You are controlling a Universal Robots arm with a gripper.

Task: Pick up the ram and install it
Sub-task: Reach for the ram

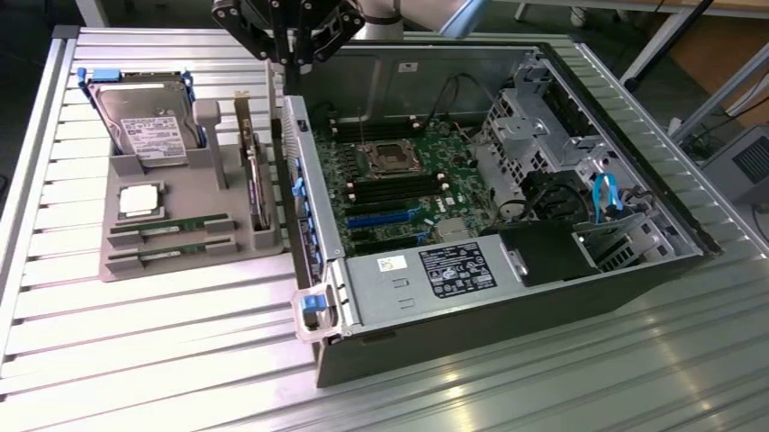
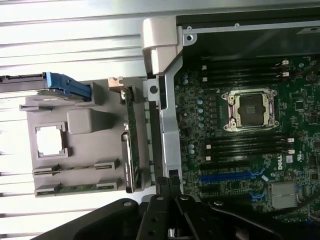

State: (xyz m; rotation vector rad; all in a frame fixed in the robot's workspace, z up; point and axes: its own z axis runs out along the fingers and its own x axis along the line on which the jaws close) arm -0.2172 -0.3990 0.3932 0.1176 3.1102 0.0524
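Gripper [image 1: 292,63] hangs over the computer case [image 1: 384,301] wall, fingers pressed together, empty. Two sticks of ram [image 1: 169,228] sit slotted in the gray holder [image 1: 186,196], side by side.

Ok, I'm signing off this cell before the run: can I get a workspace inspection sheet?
Surface: slatted metal table.
Job's things: two ram sticks slotted in the grey tray; open computer case beside it.
Clutter: hard drive, processor, expansion card in the same tray.
Gripper: shut, empty, above the case's tray-side wall.
Cables: blue cable and black cables inside the case.
Surroundings: furniture legs beyond the table.
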